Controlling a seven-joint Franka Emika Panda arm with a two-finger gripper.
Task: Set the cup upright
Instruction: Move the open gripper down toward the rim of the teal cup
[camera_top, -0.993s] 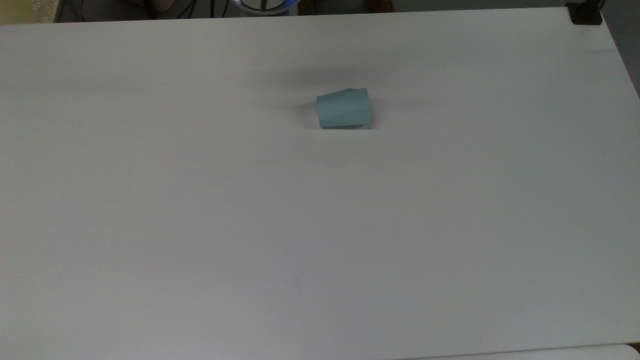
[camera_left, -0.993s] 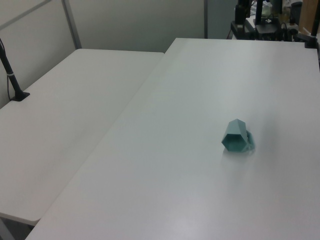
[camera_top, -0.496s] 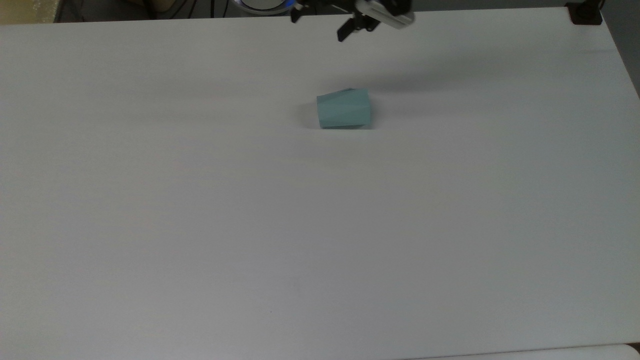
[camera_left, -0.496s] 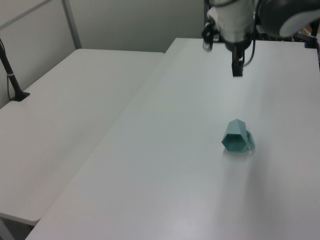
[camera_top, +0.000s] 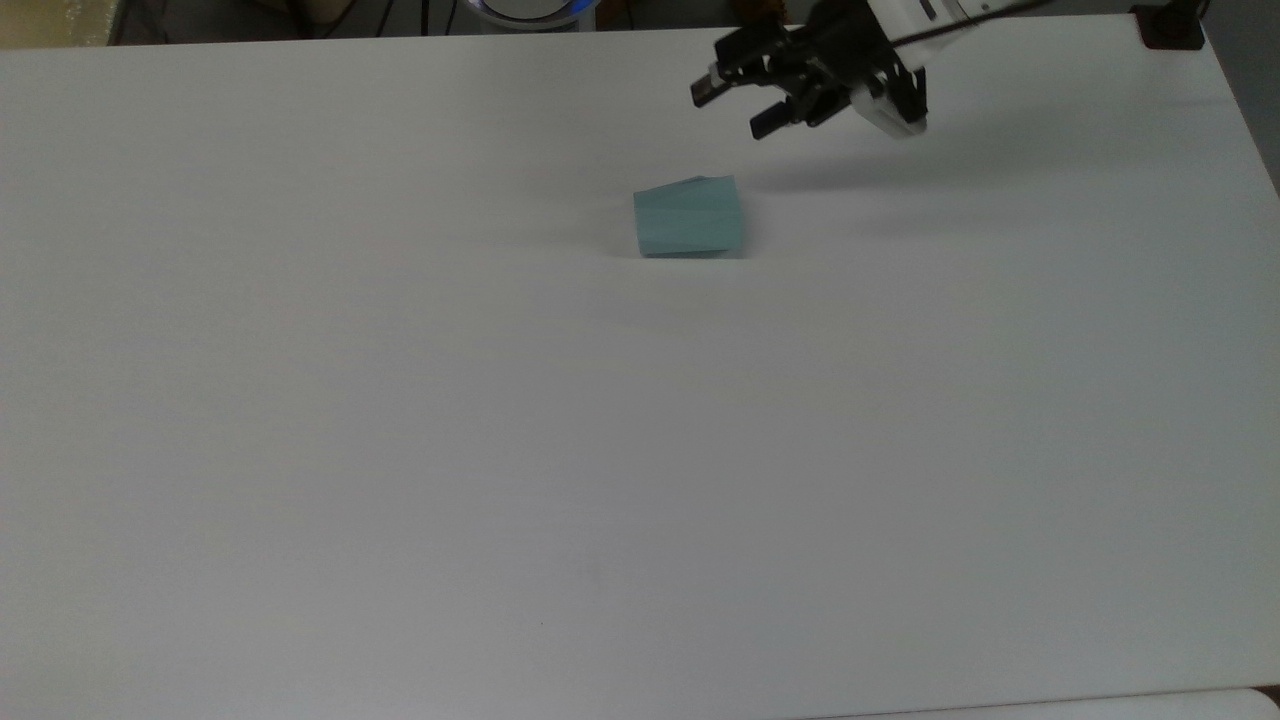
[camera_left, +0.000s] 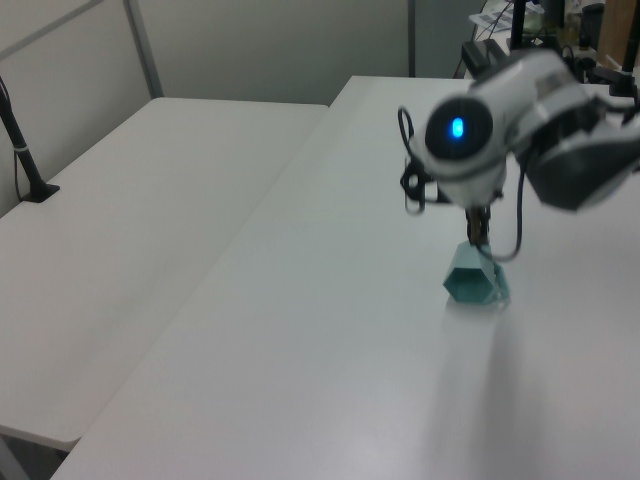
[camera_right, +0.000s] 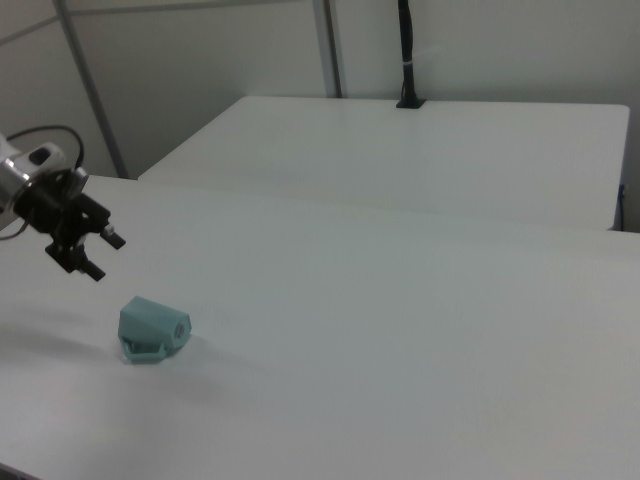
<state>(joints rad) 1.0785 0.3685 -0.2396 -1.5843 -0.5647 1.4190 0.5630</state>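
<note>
The cup (camera_top: 689, 217) lay on its side on the white counter (camera_top: 500, 450), not upright. In the top view it was in the upper middle part of the counter, with its wider end toward the top view's right and the narrower base toward the top view's left. In the left view its angular, polygonal opening faced the camera (camera_left: 471, 281). In the right view the cup (camera_right: 152, 329) was low at the right view's left, and its small base end pointed to the right view's right.

The claw (camera_top: 735, 109) hung above the counter, up and to the top view's right of the cup, near it but not touching it. Its two black fingers (camera_top: 703, 93) stood apart with a clear gap between them, so the claw was released and grasped nothing. In the right view the claw (camera_right: 103, 256) was above the cup and a little to the right view's left, with free space between them. In the left view the white arm (camera_left: 505, 120) covered most of the claw, and a blue light (camera_left: 457, 128) glowed on the arm's round joint.

A second white table (camera_right: 400, 150) stood beside the counter. I could read no brand, label or writing on the cup, the arm or the counter.
</note>
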